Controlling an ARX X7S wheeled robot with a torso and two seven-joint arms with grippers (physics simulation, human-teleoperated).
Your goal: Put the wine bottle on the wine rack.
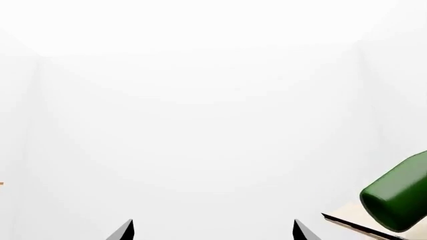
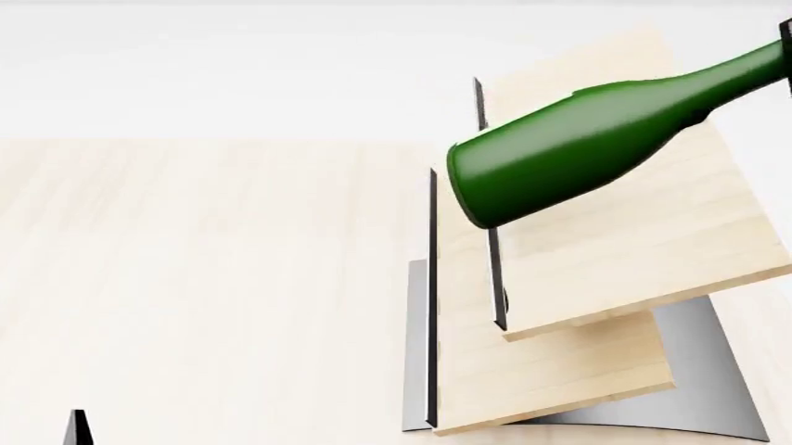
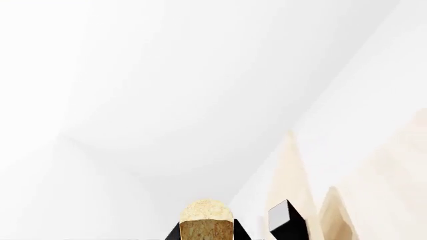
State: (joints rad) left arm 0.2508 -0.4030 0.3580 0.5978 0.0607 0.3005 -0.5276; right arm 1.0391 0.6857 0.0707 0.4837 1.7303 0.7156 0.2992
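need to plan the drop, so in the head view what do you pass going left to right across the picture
black fingertip of the left gripper at the bottom edge → bare pale-wood table → stepped pale-wood wine rack with black edge bars on a grey metal base, with the dark-green glass wine bottle lying tilted above its upper board

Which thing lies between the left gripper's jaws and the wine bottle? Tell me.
Nothing. In the left wrist view the left gripper stands open; only white background separates it from the wine bottle, whose base overlaps the wine rack.
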